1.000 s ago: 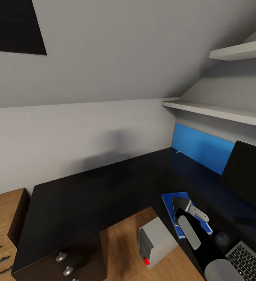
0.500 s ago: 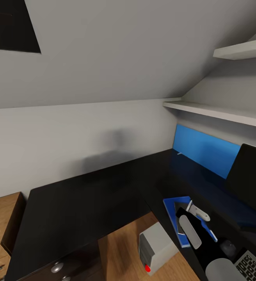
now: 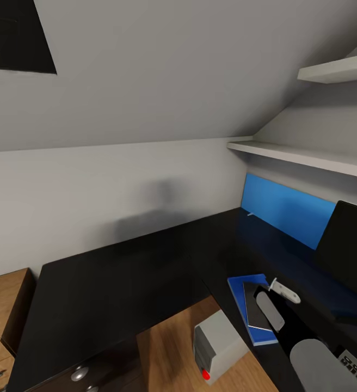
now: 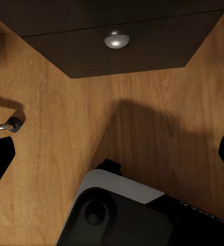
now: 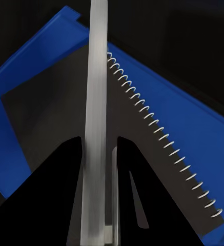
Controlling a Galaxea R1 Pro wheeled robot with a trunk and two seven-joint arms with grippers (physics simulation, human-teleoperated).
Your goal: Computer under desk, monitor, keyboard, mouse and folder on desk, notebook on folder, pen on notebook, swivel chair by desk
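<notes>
Pen [image 5: 96, 118] in right hand [image 5: 99, 154] above notebook [image 5: 65, 128] on folder [image 5: 158, 118].

Two pale shelves [image 3: 309, 155] are fixed to the wall on the right, one above the other, and a blue panel [image 3: 284, 209] lines the wall beneath the lower one. Wooden floor [image 3: 165, 348] shows below, with a brown drawer unit [image 3: 1, 313] at the left edge

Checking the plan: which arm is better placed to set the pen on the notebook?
Right. Its tool grips the pen directly above the notebook on the folder. The left tool faces the wooden floor.
</notes>
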